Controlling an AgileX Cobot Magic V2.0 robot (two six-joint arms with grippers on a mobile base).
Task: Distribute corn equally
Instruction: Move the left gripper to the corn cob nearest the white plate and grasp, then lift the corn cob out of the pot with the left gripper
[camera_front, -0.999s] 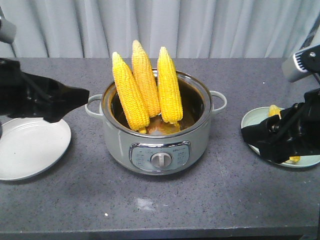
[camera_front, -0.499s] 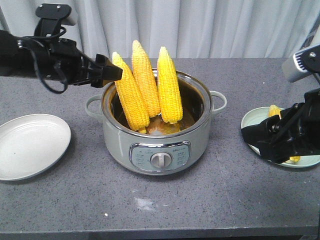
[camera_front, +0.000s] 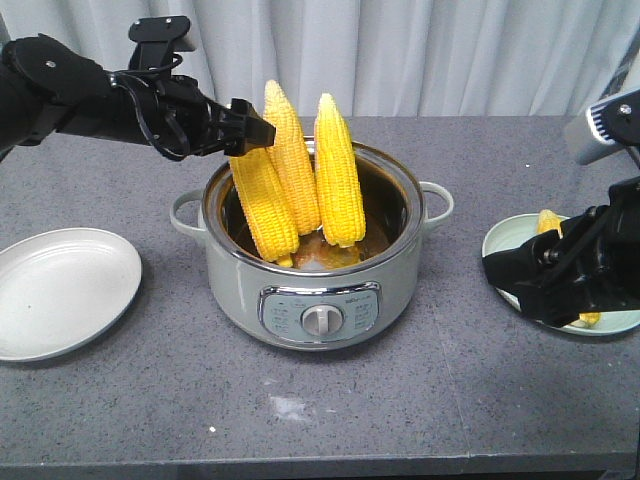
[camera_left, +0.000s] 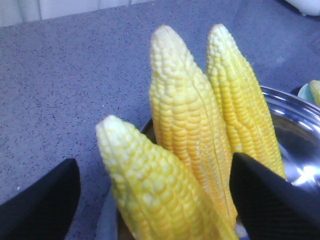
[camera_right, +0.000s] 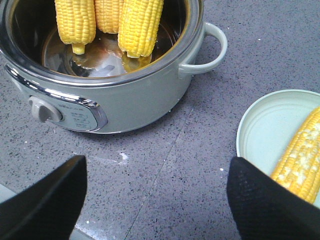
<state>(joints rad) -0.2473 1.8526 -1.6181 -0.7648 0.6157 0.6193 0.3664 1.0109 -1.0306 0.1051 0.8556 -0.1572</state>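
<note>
Glossy steel-lined cooker (camera_front: 300, 268), matt speckled counter (camera_front: 450, 400), smooth glazed plate (camera_front: 60, 290), bumpy corn (camera_front: 338, 170)

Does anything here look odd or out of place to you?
Mostly the three corn cobs: they stand on end in the cooker pot, leaning against its rim and poking well above it. A small pale smudge marks the counter in front of the pot. Nothing looks broken.
</note>
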